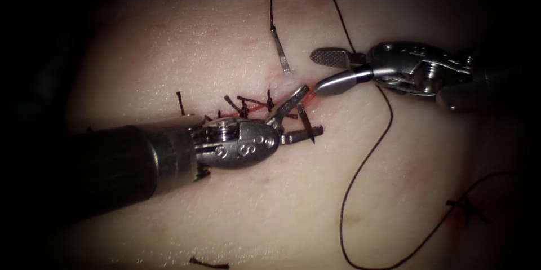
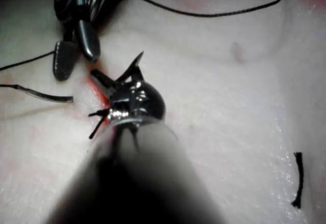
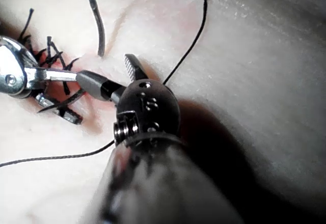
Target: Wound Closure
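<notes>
Pale tissue (image 1: 169,39), stitched cut (image 1: 248,106), needle (image 1: 280,50) through it; both hands (image 1: 301,112) (image 1: 327,70) agape, empty

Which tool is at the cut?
Left tool: open, empty jaws on the cut, at its right end. Right tool, also open, empty, sits right of it; needle lies ungripped.

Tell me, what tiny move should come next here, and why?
Probably the left tool closing on the needle. Both tools hold nothing, jaws open; the right tool hovers close by. The needle seems to sit in the tissue at the cut's right end, one end showing between the left tool's jaws.
</notes>
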Robot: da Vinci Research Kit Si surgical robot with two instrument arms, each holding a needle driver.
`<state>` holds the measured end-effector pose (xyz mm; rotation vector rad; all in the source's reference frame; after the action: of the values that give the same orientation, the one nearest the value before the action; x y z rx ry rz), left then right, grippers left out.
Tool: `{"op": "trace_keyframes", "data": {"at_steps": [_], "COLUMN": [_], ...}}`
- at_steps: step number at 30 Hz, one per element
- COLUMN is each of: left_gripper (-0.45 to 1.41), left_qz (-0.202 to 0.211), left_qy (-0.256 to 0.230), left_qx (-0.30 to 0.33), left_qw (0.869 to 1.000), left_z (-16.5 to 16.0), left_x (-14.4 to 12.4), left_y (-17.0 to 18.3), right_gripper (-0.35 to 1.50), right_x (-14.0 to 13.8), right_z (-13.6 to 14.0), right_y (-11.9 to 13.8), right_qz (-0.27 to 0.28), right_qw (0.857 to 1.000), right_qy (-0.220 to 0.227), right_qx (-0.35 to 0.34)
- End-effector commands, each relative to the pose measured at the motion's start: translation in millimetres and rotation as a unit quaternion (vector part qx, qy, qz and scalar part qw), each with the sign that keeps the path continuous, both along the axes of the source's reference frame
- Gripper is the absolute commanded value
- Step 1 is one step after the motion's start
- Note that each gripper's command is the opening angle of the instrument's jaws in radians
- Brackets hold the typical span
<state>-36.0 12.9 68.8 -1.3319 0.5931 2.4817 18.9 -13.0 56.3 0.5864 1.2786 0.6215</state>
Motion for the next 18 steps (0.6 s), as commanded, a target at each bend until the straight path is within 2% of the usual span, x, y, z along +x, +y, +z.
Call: {"op": "trace_keyframes", "data": {"at_steps": [1,2,3,4,10,14,16,18], "left_gripper": [0.14,-0.01,-0.40,-0.45,-0.45,-0.45,-0.45,-0.45], "left_qz": [-0.002,0.001,0.007,0.012,0.048,0.049,0.045,0.035], "left_qy": [-0.001,-0.004,-0.009,-0.013,-0.041,-0.085,-0.124,-0.208], "left_qx": [-0.002,-0.001,-0.003,-0.004,0.006,0.051,0.082,0.162], "left_qw": [1.000,1.000,1.000,1.000,0.998,0.994,0.988,0.964], "left_z": [0.4,0.3,-0.1,-0.6,-2.8,-3.9,-4.4,-5.6], "left_x": [-0.8,-0.9,-1.0,-1.0,-1.1,-1.7,-2.0,-2.5], "left_y": [0.1,0.0,-0.1,-0.3,-1.1,-2.1,-2.6,-3.2], "right_gripper": [1.25,1.25,1.23,1.23,1.16,1.03,0.83,0.41], "right_x": [0.7,0.6,0.5,0.3,-0.5,-1.6,-2.2,-3.5], "right_z": [0.4,0.4,0.4,0.4,0.3,0.2,0.1,-0.2], "right_y": [-0.5,-0.5,-0.5,-0.5,-0.5,-0.4,-0.4,-0.8], "right_qz": [0.003,0.004,0.006,0.008,0.012,0.014,0.009,-0.017], "right_qw": [1.000,1.000,1.000,1.000,1.000,1.000,1.000,0.999], "right_qy": [0.002,0.003,0.005,0.007,0.007,-0.001,0.000,-0.013], "right_qx": [0.004,0.007,0.007,0.010,0.025,0.026,0.023,-0.023]}}
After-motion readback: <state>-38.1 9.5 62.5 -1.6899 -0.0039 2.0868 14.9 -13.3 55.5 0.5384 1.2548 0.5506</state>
